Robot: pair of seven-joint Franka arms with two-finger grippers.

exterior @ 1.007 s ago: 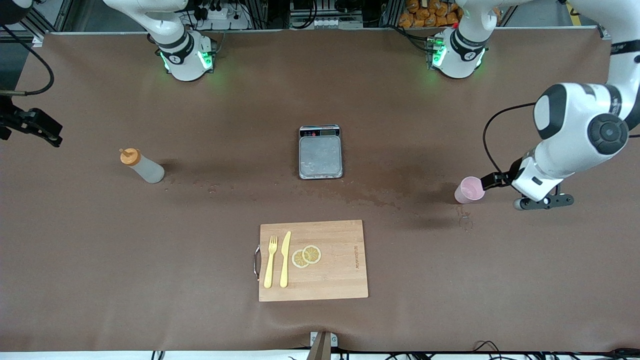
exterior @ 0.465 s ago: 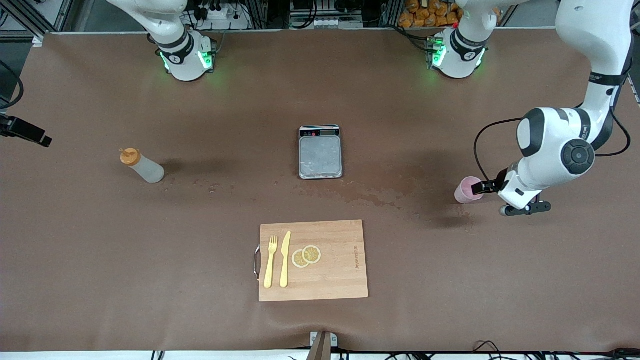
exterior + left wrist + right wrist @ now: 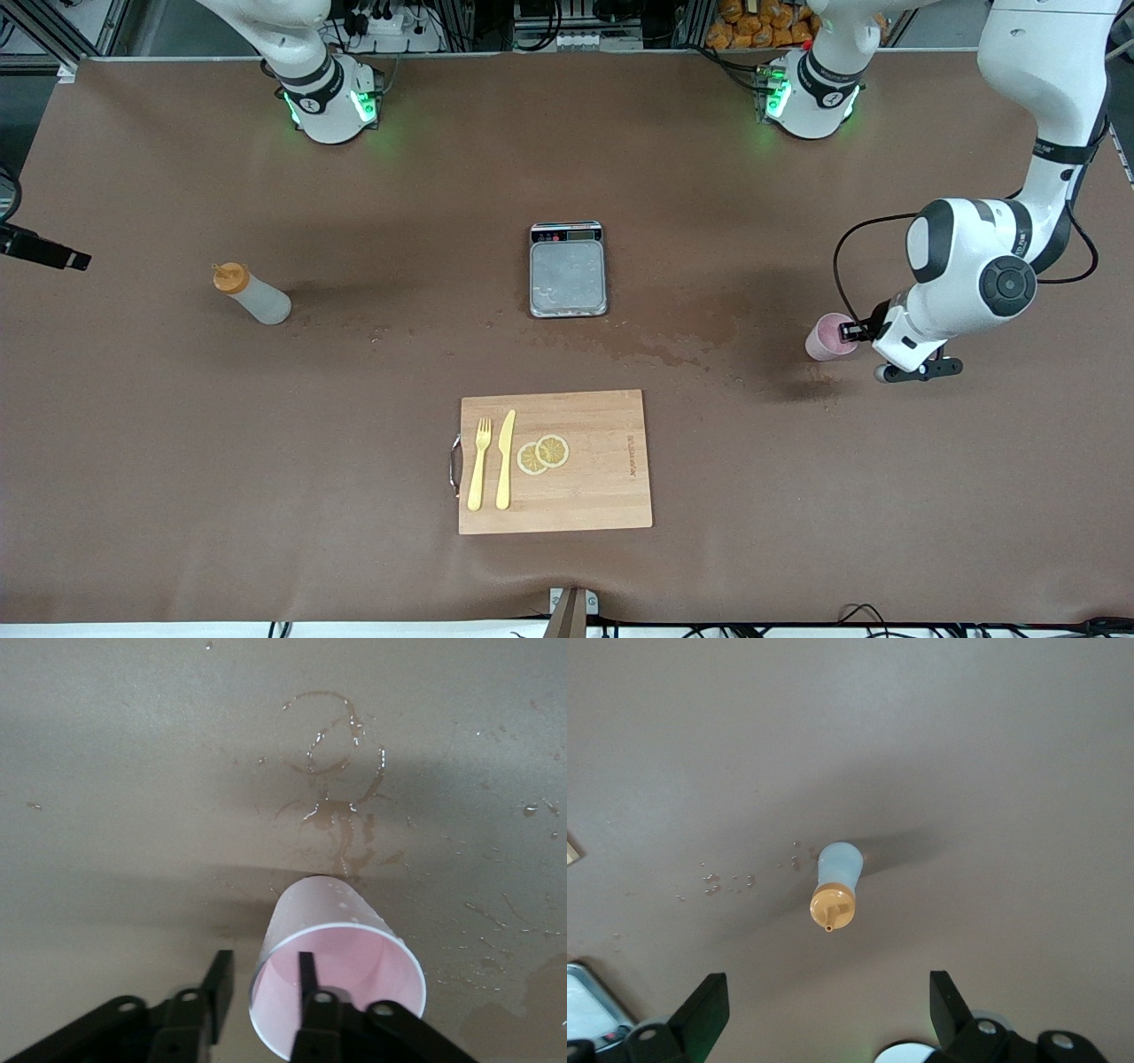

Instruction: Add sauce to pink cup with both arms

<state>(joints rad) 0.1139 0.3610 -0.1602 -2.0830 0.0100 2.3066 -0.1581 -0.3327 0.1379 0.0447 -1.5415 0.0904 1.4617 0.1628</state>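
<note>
Nearest the front camera, by the middle of the table's front edge, lies a wooden cutting board carrying a yellow plastic fork, a yellow knife and two lemon slices. Farther up, toward the left arm's end of the table, the pink cup stands upright on a patch of wet spill marks; the left end effector is at its rim, one finger inside the cup and the other outside, the two narrowed around the wall, though whether they already pinch it I cannot tell. About level with the cup, toward the right arm's end, the sauce bottle stands upright and untouched, orange nozzle cap up. A grey kitchen scale sits at the table's centre, a little farther from the camera. The right end effector hangs over the table near the bottle, fingers spread wide and holding nothing; only its tip shows at the edge of the front view. By my reading the cup pickup is the step in hand; next the left arm needs a firm pinch without tipping the cup, while the right must descend and close around the bottle's body.
</note>
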